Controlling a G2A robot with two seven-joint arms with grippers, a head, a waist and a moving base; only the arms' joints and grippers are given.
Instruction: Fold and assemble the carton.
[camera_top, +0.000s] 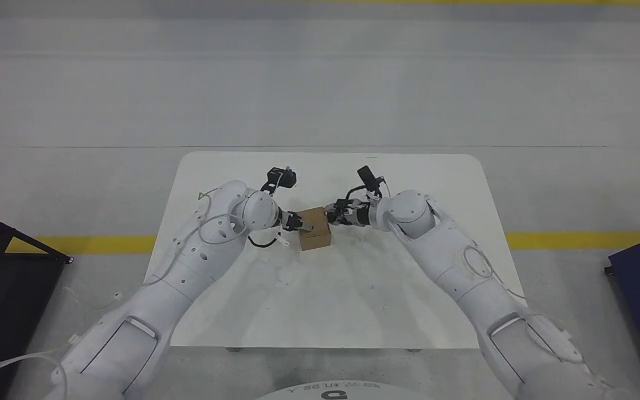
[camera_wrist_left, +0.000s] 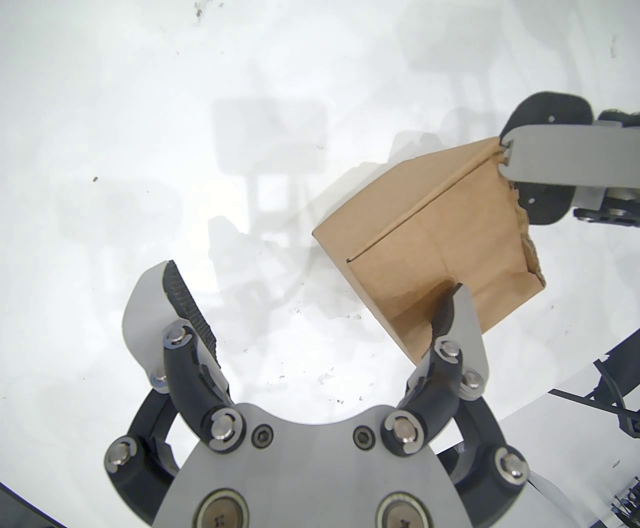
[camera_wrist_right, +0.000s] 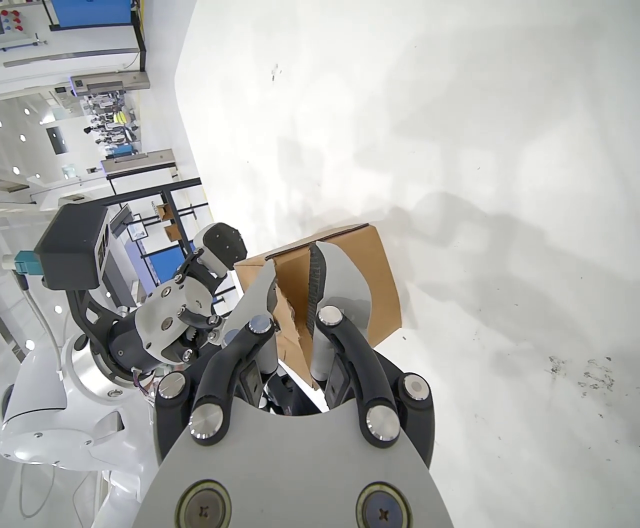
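A white table (camera_top: 420, 290) is carrying the work. The left gripper (camera_wrist_left: 311, 282) is standing spread wide, one tip touching the brown carton (camera_wrist_left: 440, 240) at the table's middle. The right gripper (camera_wrist_right: 292, 265) is closing around the carton's ragged open edge. Light, thin board is probably creasing easily, so gripping beside fold lines seems safest.

left gripper (camera_wrist_left: 312, 282) spread wide (both arms angled inward); right gripper (camera_wrist_right: 294, 262) closing on carton (camera_wrist_right: 380, 280) wall.
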